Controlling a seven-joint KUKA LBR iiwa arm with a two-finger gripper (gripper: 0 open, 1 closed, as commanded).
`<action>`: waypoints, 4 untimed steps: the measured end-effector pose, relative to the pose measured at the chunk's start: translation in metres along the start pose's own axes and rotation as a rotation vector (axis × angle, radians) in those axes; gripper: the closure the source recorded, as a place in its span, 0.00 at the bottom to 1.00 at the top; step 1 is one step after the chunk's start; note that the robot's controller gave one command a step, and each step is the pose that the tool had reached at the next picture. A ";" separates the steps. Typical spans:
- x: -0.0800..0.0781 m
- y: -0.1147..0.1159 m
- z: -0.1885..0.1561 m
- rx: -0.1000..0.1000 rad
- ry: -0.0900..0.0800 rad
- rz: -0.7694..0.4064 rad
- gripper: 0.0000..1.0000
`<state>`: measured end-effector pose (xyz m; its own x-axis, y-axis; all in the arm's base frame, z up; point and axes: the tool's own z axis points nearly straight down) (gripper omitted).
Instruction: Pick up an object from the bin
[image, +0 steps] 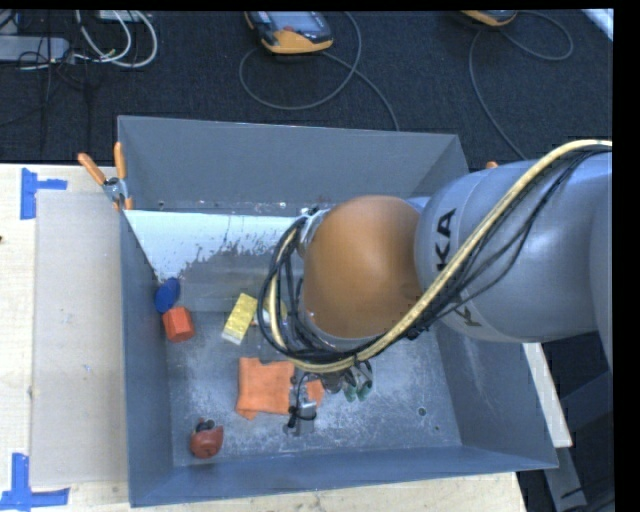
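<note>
Grey bin (145, 400) (pale speckles on floor); orange flat piece (258, 388), yellow block (239, 317), blue lump (166, 293), orange-red cube (178, 323), dark-red thing (206, 440); wrist cover (360, 265) orange-brown.

Grey bin (300, 165) holds blue lump (166, 293), orange cube (179, 324), yellow block (240, 317), orange cloth (260, 388).

Flat, squarish orange pad (262, 388), lying flat, near the yellow block (240, 318) on its camera-near side, not touching.

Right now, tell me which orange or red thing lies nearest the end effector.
The flat orange piece, lying right beside the end effector. The orange block and the red round thing lie farther left.
</note>
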<state>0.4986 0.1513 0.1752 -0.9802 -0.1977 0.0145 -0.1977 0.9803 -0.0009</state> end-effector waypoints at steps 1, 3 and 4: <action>0.009 -0.013 0.003 0.000 -0.015 -0.074 0.00; -0.007 -0.036 0.067 0.002 -0.010 -0.309 0.00; -0.012 -0.038 0.088 0.001 -0.006 -0.364 0.00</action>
<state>0.5165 0.1163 0.0871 -0.8458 -0.5334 0.0082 -0.5334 0.8458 0.0026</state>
